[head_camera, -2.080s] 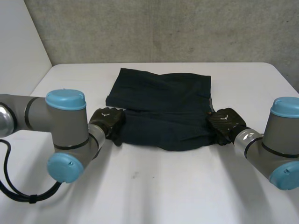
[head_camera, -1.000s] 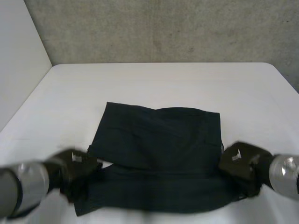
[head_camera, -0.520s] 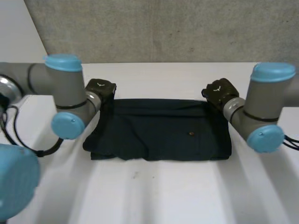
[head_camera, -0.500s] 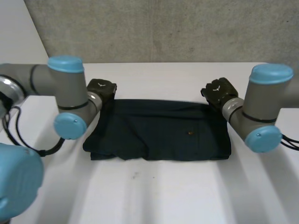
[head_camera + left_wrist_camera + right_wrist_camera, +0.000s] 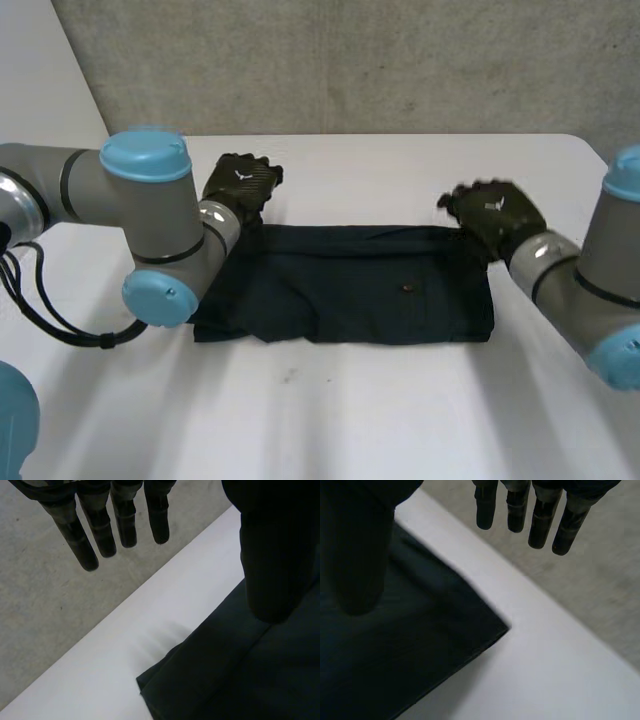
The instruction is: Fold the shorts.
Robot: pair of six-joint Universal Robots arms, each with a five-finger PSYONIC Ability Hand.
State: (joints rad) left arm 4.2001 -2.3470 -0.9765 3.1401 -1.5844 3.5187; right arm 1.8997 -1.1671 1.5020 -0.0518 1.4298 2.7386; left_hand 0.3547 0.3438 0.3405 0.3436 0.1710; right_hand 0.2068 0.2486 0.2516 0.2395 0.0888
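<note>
The shorts (image 5: 350, 290) lie folded into one wide, dark band across the middle of the table (image 5: 330, 420), their long edges running parallel to the table's near and far edges. The near edge of the band is slightly uneven towards its left end, and the right end is cut square.

The left hand (image 5: 243, 185) hangs at the far left corner of the shorts. In its wrist view the left hand (image 5: 102, 530) has straight, spread fingers holding nothing, its thumb is over the cloth, and the layered corner of the shorts (image 5: 240, 680) lies flat on the table (image 5: 125, 645).

The right hand (image 5: 497, 215) is at the far right corner. In its wrist view the right hand (image 5: 540, 520) is likewise released, with fingers straight and apart from the thumb, and the square corner of the shorts (image 5: 395, 650) lies below on the table (image 5: 545, 670).

A strip of bare table runs between the band's far edge and the table's far edge under the grey wall (image 5: 350, 60). A wider stretch lies open from the band's near edge to the table's near edge. The left arm (image 5: 150, 230) crosses over the band's left end, and the right arm (image 5: 590, 300) stands beside its right end.
</note>
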